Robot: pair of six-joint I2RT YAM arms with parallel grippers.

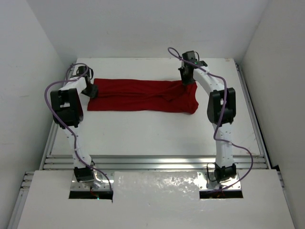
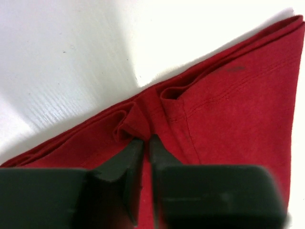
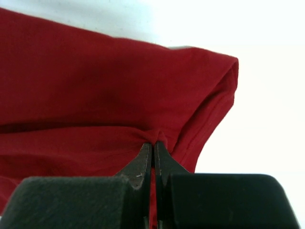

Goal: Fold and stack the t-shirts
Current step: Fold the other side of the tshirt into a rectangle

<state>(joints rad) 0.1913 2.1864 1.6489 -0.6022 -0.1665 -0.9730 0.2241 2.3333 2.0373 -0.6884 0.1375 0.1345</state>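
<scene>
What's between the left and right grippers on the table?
Only the t-shirt, a long folded strip running from the left gripper to the right gripper. Each pinches one end. The top external view shows it.

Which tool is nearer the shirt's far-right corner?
Right. The right tool pinches the shirt beside that corner; the left tool pinches its opposite, left end.

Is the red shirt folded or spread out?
Folded: the t-shirt lies as a long narrow band, and the left wrist view shows stacked layers.
</scene>
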